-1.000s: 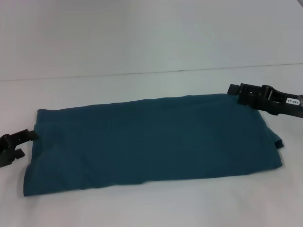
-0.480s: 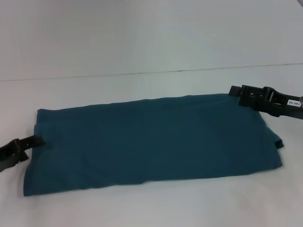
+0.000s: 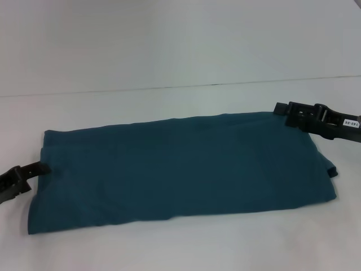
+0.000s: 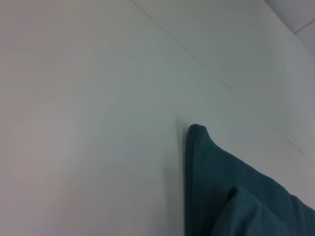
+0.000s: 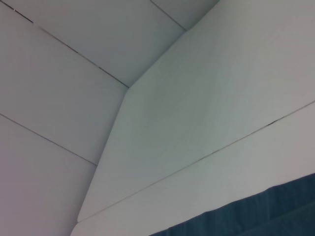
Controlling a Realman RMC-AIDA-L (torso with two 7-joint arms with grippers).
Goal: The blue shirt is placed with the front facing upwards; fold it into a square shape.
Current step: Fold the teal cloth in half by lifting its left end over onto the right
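While blue shirt [image 3: 180,169] lies folded, plain, left gripper [image 3: 35,169] jaws are open, right gripper [image 3: 282,110] jaws' state unclear.

The blue shirt [image 3: 180,169] lies flat, folded into a long wide rectangle, plain teal side facing up.

I count one dark teal-blue cotton shirt [image 3: 180,169] on my head camera, folded into a long band with its plain side up, lying on one white table [image 3: 169,96]. I see two black grippers: the left gripper [image 3: 25,175] at the band's left end and the right gripper [image 3: 282,110] at its far right corner. Each wrist camera shows me only one piece of that same teal cloth.
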